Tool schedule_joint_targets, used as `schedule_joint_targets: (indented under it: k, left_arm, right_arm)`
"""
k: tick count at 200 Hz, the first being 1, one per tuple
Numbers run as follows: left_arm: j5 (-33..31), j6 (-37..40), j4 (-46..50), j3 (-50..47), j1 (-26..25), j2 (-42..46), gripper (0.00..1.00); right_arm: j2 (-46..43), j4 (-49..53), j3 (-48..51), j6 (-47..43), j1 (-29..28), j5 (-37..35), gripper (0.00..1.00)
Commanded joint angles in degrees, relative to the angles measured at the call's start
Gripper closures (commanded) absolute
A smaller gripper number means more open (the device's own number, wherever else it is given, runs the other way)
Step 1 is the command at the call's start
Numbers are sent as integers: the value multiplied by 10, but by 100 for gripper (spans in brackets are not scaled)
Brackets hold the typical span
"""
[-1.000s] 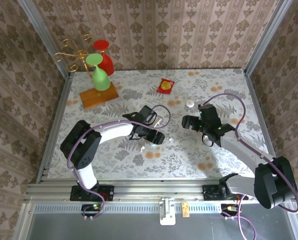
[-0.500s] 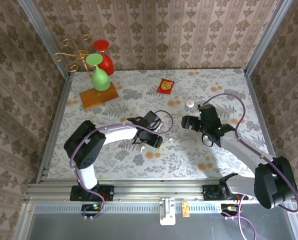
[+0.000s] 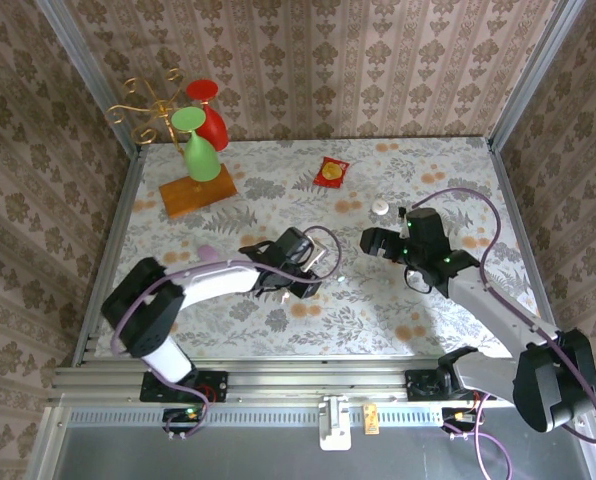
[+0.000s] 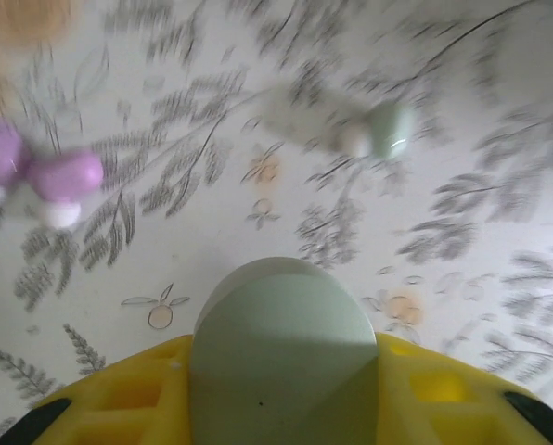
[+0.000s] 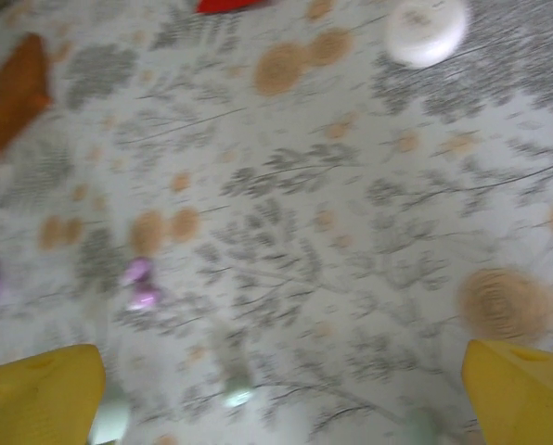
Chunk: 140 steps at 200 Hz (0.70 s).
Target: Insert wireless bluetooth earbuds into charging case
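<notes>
Table: task barely begun, I judge.
Right gripper: jaws spread wide, empty.
Left gripper: jaws snug on the pale green case.
White case: apart, untouched.
Earbuds: greenish bud and lilac buds loose on the table, none seated.

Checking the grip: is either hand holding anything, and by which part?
The left hand grips the pale green case by its opposite sides. The right hand is open and empty.
</notes>
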<state>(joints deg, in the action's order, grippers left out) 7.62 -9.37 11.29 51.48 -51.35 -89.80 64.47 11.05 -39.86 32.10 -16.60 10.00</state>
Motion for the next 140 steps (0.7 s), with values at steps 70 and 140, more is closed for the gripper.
schedule_joint_targets:
  k: [70, 140]
  left_arm:
    - [136, 225, -208, -35, 0, 103, 71]
    - [208, 222, -226, -30, -1, 115, 71]
  right_arm:
    - [-2, -97, 11, 150, -21, 400, 15]
    - [29, -128, 10, 169, -32, 410, 49]
